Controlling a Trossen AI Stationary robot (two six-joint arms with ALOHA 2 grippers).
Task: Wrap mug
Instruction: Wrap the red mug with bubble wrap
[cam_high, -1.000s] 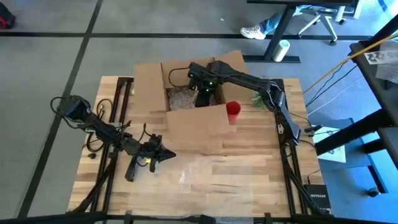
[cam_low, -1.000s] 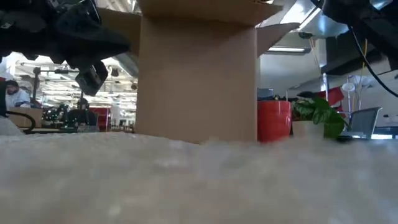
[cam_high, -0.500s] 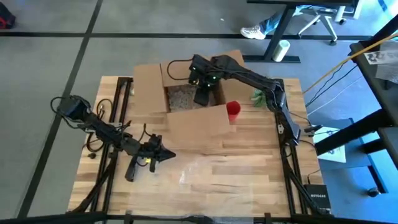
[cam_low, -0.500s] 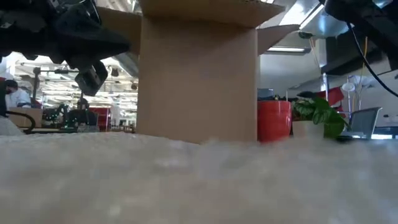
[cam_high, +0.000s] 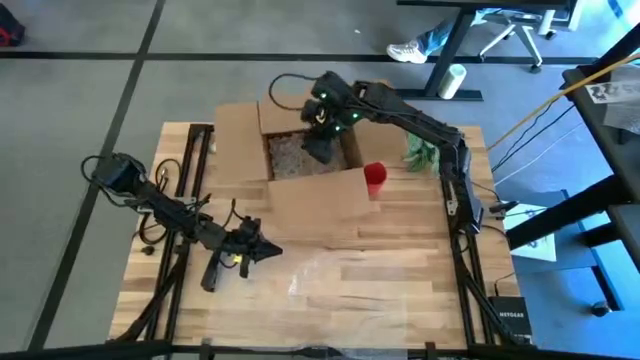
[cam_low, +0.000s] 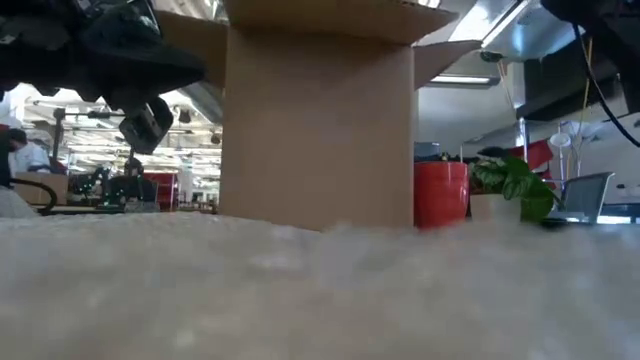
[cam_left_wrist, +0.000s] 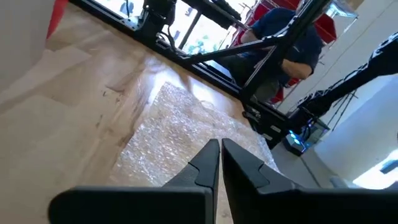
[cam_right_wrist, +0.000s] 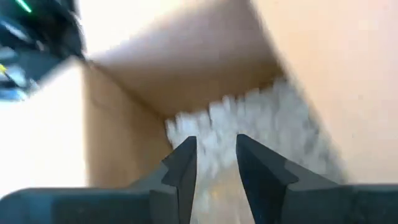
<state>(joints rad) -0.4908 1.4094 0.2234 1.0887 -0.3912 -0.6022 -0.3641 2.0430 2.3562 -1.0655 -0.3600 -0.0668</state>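
right gripper (cam_high: 318, 152) hangs spread over the open cardboard box (cam_high: 300, 160) at the worktop's far edge, left gripper (cam_high: 268, 249) pressed together near the bubble wrap (cam_high: 330, 275).

table (cam_high: 400, 270): pale wood planks | box (cam_high: 310, 205): matt cardboard | bubble wrap (cam_left_wrist: 180, 140): clear, bumpy plastic

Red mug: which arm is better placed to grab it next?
Probably right. Its tool hangs open over the cardboard box, right beside the red mug. The left tool sits shut, farther off by the bubble wrap.
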